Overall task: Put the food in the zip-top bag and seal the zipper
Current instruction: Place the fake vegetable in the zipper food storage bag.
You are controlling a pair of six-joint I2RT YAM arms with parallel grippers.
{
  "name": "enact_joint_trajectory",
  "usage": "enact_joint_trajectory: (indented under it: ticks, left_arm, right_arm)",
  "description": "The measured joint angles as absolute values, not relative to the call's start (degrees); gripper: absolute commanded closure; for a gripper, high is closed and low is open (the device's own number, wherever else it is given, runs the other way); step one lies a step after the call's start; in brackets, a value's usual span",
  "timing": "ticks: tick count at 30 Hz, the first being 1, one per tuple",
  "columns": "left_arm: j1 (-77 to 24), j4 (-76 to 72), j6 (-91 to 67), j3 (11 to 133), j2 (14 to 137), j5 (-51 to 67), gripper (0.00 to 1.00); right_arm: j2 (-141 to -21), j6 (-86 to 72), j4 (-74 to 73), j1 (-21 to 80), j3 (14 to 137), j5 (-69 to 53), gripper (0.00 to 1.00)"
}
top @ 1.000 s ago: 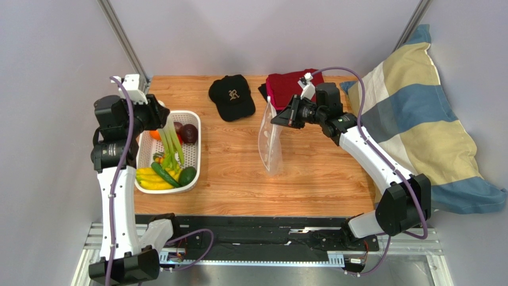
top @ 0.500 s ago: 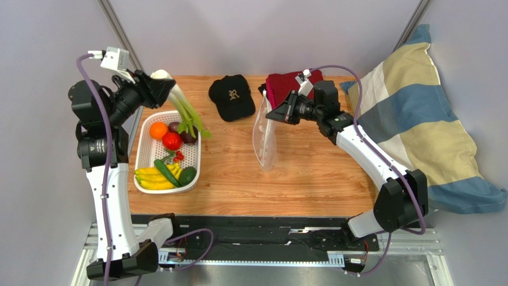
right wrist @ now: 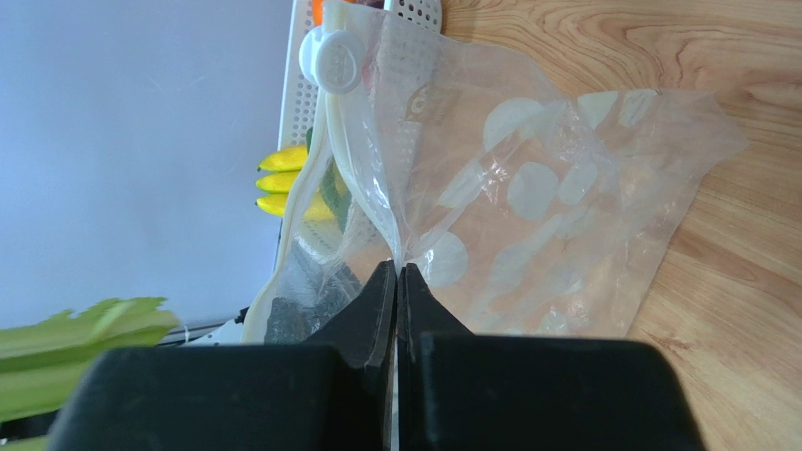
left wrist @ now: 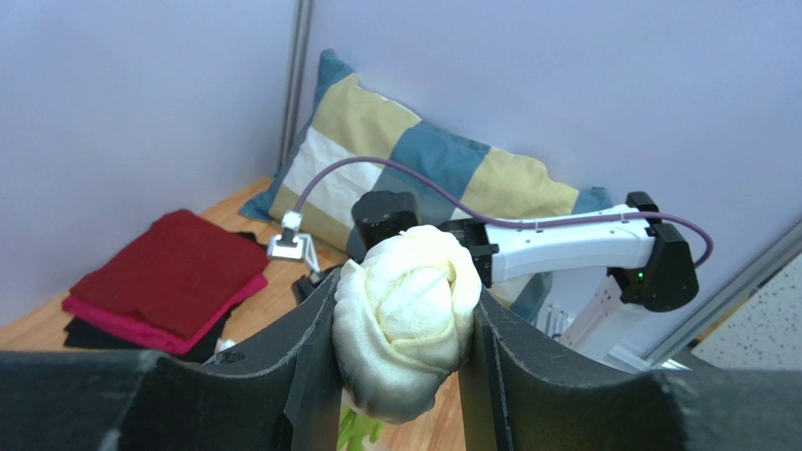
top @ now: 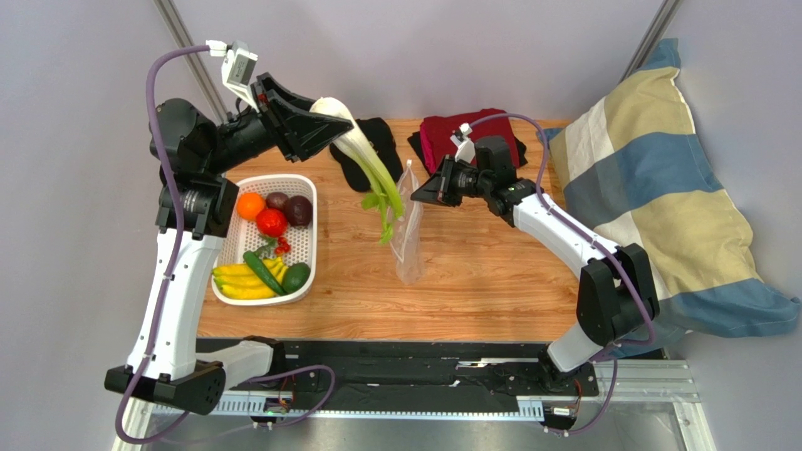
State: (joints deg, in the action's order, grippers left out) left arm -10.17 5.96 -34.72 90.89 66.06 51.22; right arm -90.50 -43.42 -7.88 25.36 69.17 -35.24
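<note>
Squarely inside left pincer (left wrist: 401, 315): stalk (left wrist: 407, 346).

Robot lab cell: plain pale partition walls (top: 424, 47) on metal posts (top: 657, 28) around a wooden bench (top: 489, 282), arms (top: 174, 282) bolted to a rail (top: 424, 378) at its near edge.

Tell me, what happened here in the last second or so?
The left gripper, clamped on the long pale stalk, lifted it out of the white basket and swung it rightward; its leafy end now hangs beside the dotted bag. The right gripper, pinching the bag's edge throughout, shifted it slightly left. The basket and remaining food stayed put.
</note>
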Motion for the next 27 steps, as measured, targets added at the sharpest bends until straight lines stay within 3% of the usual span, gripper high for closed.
enact_joint_trajectory:
  ticks: [13, 27]
  left_arm:
    - [-16.99, 2.55, -32.03, 98.83, 71.37, 54.50, 1.00]
    - [-18.50, 14.52, -16.47, 97.12, 72.71, 60.99, 1.00]
  right_arm:
    - [-90.67, -38.76, -10.55, 27.27, 69.93, -34.85, 1.00]
    - [-90.67, -35.07, -10.68, 27.38, 70.46, -38.26, 1.00]
